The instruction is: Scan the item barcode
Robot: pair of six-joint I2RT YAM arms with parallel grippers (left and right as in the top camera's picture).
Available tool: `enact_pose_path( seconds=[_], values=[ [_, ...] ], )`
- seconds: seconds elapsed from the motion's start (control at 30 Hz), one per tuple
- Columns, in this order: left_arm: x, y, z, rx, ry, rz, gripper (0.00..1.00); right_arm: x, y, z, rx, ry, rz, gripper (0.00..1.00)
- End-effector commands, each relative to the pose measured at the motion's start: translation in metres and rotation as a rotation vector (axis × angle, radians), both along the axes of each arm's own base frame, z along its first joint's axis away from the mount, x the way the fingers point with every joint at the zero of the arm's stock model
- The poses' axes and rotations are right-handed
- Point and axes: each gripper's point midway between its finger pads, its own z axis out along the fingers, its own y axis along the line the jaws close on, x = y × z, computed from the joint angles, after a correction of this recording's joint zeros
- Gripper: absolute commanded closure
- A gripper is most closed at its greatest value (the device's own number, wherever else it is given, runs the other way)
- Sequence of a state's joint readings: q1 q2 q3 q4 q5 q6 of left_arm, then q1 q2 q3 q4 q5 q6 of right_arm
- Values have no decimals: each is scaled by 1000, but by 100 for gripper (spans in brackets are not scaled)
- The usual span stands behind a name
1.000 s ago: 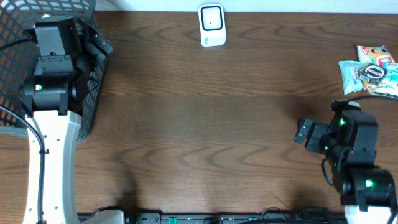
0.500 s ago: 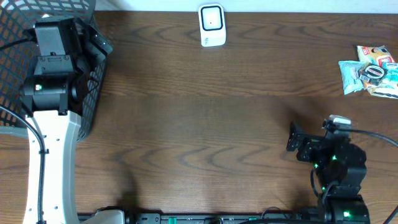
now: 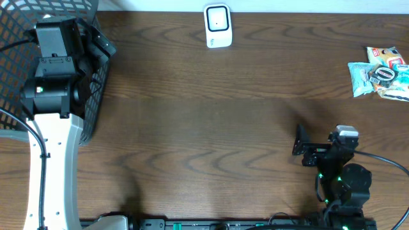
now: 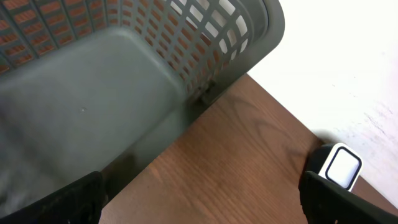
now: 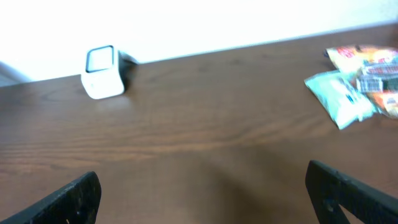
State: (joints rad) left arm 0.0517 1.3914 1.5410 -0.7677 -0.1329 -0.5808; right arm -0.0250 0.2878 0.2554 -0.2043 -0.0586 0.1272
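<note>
1. As far as I can judge from how things lie, no part of the task is done yet. No item is held, and none is near the scanner.
2. The snack packets [image 3: 380,71], from which the item must come, lie in a small heap at the far right edge of the counter [image 3: 211,128]. One is pale teal and the others are orange and red. I cannot make out a barcode on any of them.
3. The barcode scanner [image 3: 217,25], a small white box, stands in the middle of the counter's far edge, well apart from the packets.
4. The right fingers [image 5: 354,193] are spread wide with nothing between them. The right arm sits low at the near right corner, and its camera looks across the wood towards both the packets and the scanner.
5. The left fingers [image 4: 56,202] are also spread wide and hold nothing. They hang at the rim of the grey mesh basket [image 4: 217,37] on the left side. I see nothing lying on the part of its bottom that shows (the rest is hidden or blurred).
6. In my opinion, everything is left to do. One arm must reach to the packets, take one, and bring it before the scanner with the barcode side turned to it. Afterwards the item probably goes into the basket.
</note>
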Motion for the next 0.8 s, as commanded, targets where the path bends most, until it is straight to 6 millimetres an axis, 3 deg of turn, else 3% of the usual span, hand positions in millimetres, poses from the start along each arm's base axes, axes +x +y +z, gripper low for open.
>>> enact_pose_path(
  seconds=[0.0, 0.77],
  values=[
    [-2, 2, 2, -7, -7, 13, 2, -2, 4, 0, -47, -33, 36, 1],
    [-2, 2, 2, -7, -7, 13, 2, -5, 2, 5, -58, -223, 20, 1]
  ],
)
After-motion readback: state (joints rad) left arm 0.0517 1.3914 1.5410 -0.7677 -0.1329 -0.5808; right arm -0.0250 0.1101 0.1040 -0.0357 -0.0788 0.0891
